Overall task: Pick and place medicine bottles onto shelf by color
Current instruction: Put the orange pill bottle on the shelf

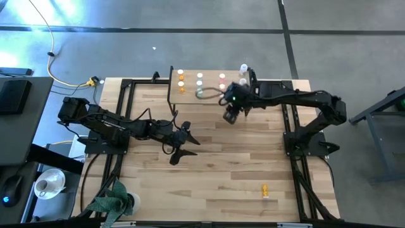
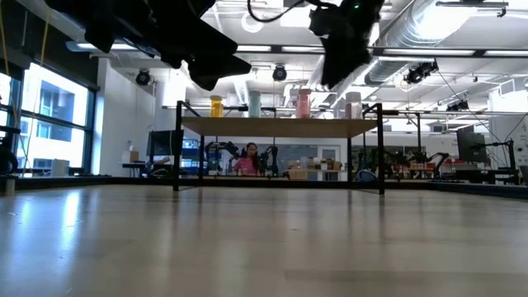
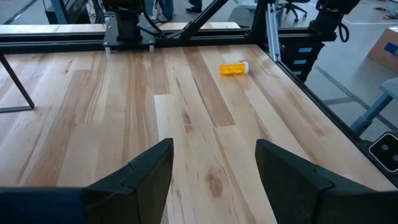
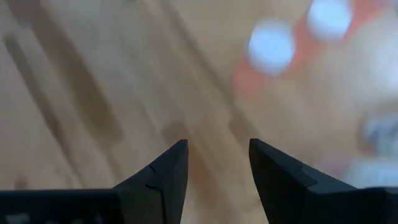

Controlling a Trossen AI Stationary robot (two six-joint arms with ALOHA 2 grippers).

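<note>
High view: right gripper (image 1: 231,118) released, empty, over shelf (image 1: 209,101) front edge; bottles (image 1: 200,79) stand on shelf. Left gripper (image 1: 179,147) released mid-desk. Left wrist view: orange bottle (image 3: 234,68) lying on desk (image 3: 186,124).

Pretty sure I'm parked in a robotics lab, big open industrial-style one. Looking level across my wooden table (image 2: 264,239), the ceiling is all exposed silver ducting (image 2: 462,33) and long strip lights, with tall windows (image 2: 49,115) down one side. Further back there are more benches with other dark robot arms (image 2: 219,153) mounted on them, and a person (image 2: 247,158) sitting among them. From above, the floor is plain grey concrete (image 1: 190,38) with a yellow cable (image 1: 60,69) snaking across it, and a desk with a mouse (image 1: 11,189) sits right beside my frame.
</note>
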